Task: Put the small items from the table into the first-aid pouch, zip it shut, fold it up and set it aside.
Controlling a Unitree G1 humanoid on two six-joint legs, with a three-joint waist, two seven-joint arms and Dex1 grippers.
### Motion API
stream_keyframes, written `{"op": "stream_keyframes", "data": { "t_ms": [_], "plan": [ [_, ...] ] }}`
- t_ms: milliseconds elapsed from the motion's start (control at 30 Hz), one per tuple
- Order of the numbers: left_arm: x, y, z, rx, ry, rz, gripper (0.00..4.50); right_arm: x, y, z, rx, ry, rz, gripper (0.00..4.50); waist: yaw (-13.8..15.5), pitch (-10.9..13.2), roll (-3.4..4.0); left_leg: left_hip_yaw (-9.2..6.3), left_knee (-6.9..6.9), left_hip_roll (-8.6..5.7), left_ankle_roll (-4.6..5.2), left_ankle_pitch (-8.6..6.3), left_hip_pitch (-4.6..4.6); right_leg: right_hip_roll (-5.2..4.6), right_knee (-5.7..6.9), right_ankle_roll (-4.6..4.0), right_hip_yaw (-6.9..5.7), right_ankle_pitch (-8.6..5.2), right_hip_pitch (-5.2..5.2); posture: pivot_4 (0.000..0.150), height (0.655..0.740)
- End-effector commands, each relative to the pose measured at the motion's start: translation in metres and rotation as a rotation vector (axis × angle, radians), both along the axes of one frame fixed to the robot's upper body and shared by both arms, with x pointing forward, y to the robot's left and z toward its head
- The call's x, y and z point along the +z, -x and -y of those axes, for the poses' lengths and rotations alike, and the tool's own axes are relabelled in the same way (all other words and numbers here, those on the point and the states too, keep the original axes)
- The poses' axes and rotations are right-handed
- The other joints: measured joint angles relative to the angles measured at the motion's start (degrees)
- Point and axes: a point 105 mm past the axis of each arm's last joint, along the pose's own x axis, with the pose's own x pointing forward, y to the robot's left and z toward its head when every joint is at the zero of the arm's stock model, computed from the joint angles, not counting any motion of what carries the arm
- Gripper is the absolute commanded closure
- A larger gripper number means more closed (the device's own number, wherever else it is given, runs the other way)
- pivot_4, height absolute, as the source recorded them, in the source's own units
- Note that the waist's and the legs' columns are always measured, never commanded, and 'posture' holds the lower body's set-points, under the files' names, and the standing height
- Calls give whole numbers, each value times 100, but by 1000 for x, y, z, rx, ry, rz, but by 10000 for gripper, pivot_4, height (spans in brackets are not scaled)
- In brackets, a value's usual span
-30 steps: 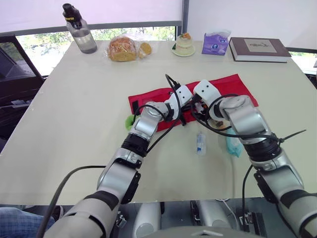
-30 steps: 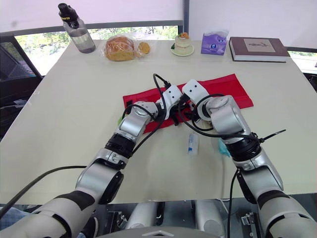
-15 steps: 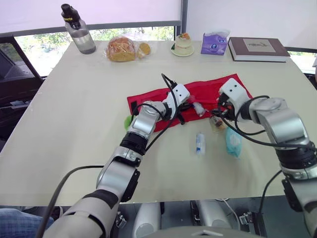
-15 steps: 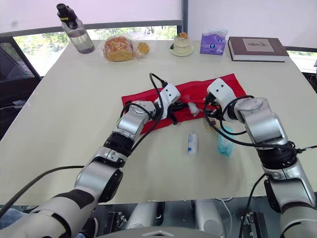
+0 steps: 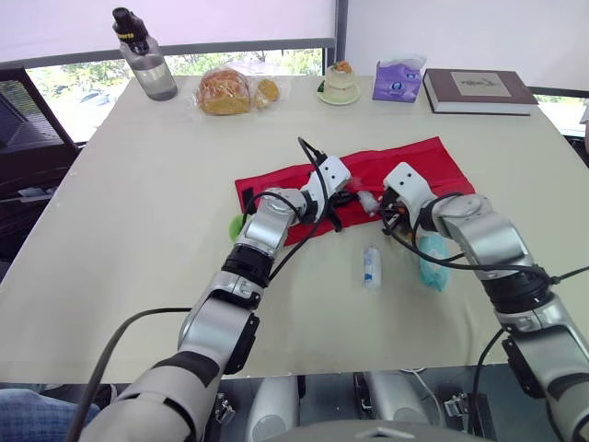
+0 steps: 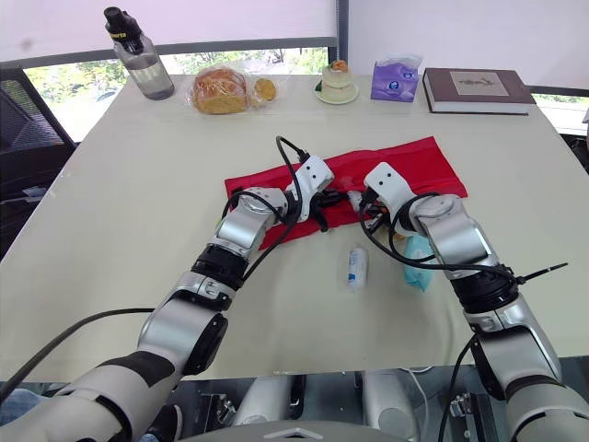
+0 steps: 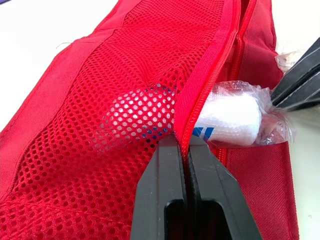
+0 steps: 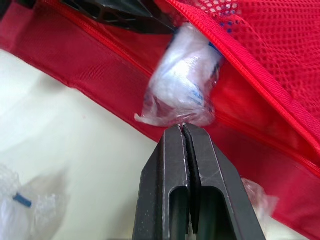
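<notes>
The packing step is in hand: the left claw [image 7: 183, 145] is pinched tight on the zipper edge of the red pouch [image 7: 95, 95], holding its mesh pocket open; just past its tips a wrapped bandage roll [image 8: 186, 75] sits half inside; the right claw [image 8: 182, 131], fingers pressed together, touches the roll's wrapper tail. Next, I judge, the roll needs a gentle push deeper; the small bottle [image 5: 371, 265] and blue packet [image 5: 433, 262] lie on the near side of the right claw, not yet packed.

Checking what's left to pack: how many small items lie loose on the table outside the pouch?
4: a white tube on the near side of the pouch, a teal packet to the tube's right, a green item at the pouch's left end, and a brownish item in clear wrap beneath the right claw. Others may be hidden.
</notes>
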Motion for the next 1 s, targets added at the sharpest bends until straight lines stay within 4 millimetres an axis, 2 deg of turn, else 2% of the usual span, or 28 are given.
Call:
{"op": "stream_keyframes", "data": {
  "t_ms": [33,333,567,733,1000],
  "plan": [
    [15,1,4,-22,15,47,45000,12,-8,-11,23,-15,69,44480,-1,0,0,-1,0,0,0,0,0,1,0,0,-1,0,0,1500,7400],
    [14,4,7,-36,13,47,45000,22,-35,-26,-1,-54,182,44480,4,0,0,0,0,1,0,0,-1,0,0,0,-1,0,-1,1500,7400],
    [15,5,6,-39,8,54,45000,19,-45,-32,2,-71,231,44480,4,0,0,0,-2,0,0,0,-2,-1,-2,-1,0,0,-1,1500,7400],
    [13,4,2,-29,3,57,45000,16,-45,-28,-6,-76,242,44480,0,0,0,0,-1,1,0,0,-1,0,0,-1,0,0,-1,1500,7400],
    [12,0,-6,-9,-4,59,45000,16,-32,-25,51,-96,248,44480,-4,0,0,1,-3,1,0,0,-2,0,-2,0,0,0,-1,1500,7400]
  ]
}}
